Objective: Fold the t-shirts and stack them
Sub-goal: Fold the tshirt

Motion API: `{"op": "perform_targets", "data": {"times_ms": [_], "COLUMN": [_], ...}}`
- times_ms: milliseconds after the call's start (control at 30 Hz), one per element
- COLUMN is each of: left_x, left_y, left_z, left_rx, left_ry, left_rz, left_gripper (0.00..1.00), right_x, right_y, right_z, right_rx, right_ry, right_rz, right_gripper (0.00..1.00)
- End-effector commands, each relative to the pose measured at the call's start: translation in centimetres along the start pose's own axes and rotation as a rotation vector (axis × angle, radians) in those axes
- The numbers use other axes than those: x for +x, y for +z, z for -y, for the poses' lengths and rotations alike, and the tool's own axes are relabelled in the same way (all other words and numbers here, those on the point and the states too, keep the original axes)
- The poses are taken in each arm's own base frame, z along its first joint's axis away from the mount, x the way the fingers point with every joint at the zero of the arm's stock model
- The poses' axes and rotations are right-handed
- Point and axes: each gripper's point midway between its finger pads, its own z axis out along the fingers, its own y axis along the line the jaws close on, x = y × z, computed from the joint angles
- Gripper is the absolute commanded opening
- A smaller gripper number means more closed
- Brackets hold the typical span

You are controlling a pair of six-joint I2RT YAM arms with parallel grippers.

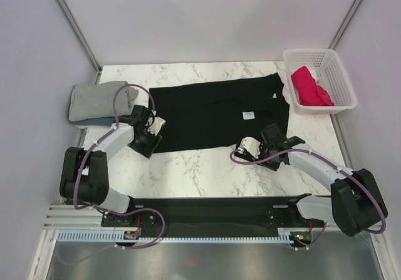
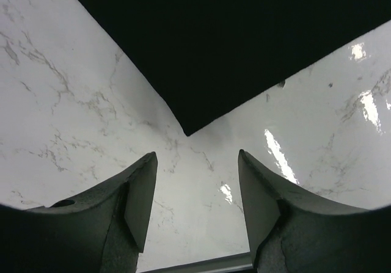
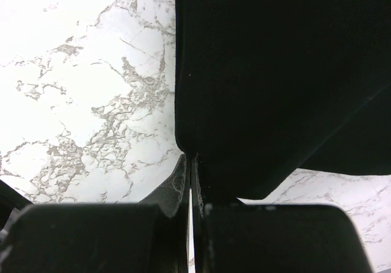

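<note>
A large black t-shirt [image 1: 213, 114] with a small white neck label [image 1: 249, 114] lies spread flat across the middle of the table. My left gripper [image 1: 149, 147] is open at its near-left corner. In the left wrist view that corner of the shirt [image 2: 232, 41] points at the gap of the gripper [image 2: 197, 163], with only bare marble between the fingers. At the shirt's near-right edge my right gripper [image 1: 279, 136] is shut. In the right wrist view the gripper [image 3: 194, 160] pinches the hem of the black cloth [image 3: 275, 71].
A folded grey t-shirt [image 1: 94, 101] sits at the back left, with a strip of blue cloth [image 1: 80, 123] under it. A white lattice basket [image 1: 341, 82] at the back right holds a crimson-pink t-shirt [image 1: 308, 86]. Bare marble [image 1: 200, 173] lies between the shirt and the arm bases.
</note>
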Motion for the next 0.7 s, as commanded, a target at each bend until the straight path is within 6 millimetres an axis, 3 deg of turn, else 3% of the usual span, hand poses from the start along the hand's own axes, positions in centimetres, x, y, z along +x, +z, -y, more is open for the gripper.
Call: {"op": "perform_targets", "data": {"times_ms": [0, 300, 567, 600, 667], "left_x": [-2.9, -3.6, -2.5, -2.4, -2.3], "left_y": [0.2, 2.1, 2.6, 2.6, 2.4], "left_z": [-0.6, -0.4, 0.2, 0.3, 0.2], "left_rx": [0.010, 0.053, 0.102, 0.106, 0.103], "left_ry": [0.011, 0.011, 0.000, -0.008, -0.011], "left_rz": [0.070, 0.032, -0.002, -0.006, -0.005], "left_gripper": [0.63, 0.56, 0.19, 0.09, 0.02], "right_x": [-0.6, -0.4, -0.4, -0.4, -0.4], "right_y": [-0.6, -0.4, -0.5, -0.5, -0.7], "right_z": [0.1, 0.3, 0.7, 0.8, 1.0], "right_rx": [-0.003, 0.004, 0.016, 0.018, 0.025], "right_ry": [0.015, 0.018, 0.037, 0.042, 0.050], "right_rz": [0.016, 0.012, 0.012, 0.016, 0.012], "right_gripper": [0.00, 0.00, 0.00, 0.00, 0.00]}}
